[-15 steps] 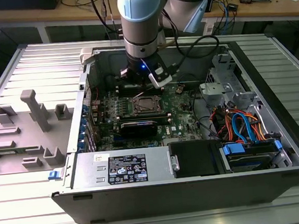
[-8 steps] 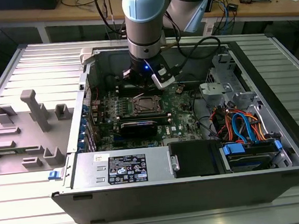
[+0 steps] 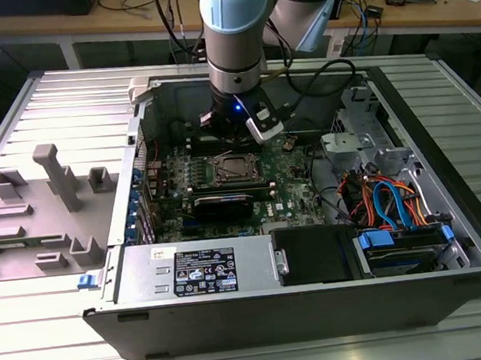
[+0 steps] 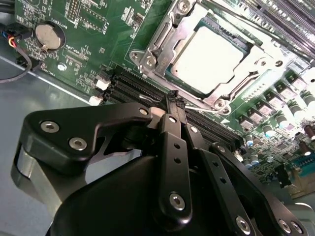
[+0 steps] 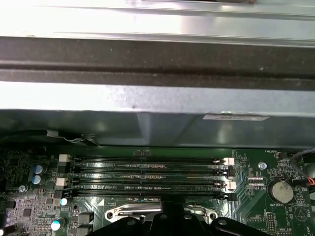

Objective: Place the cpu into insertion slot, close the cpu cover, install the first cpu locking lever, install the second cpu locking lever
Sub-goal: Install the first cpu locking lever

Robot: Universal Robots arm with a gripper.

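Note:
The cpu [image 4: 206, 51], a pale silver square, lies in the insertion slot [image 3: 238, 169] on the green board. Flat over it lies the cpu cover [image 4: 162, 46], a silver frame around its edges. My gripper [image 4: 174, 100] hangs just above the socket's edge beside the memory slots, its black fingers [image 4: 170, 132] pressed together and shut with nothing visible between them. A thin silver lever rod [image 4: 197, 106] runs along that socket edge right by the fingertips. In the exterior view the gripper [image 3: 234, 130] is inside the open case, just behind the socket. The socket's metal edge [image 5: 123, 211] shows in the first wrist view.
Long black memory slots [image 5: 147, 172] lie between the socket and the case wall [image 5: 147, 98]. A coin battery [image 4: 47, 35] sits on the board. The power supply [image 3: 198, 268] and coloured cables [image 3: 394, 200] flank the board. A grey fixture [image 3: 48, 197] stands at the exterior view's left.

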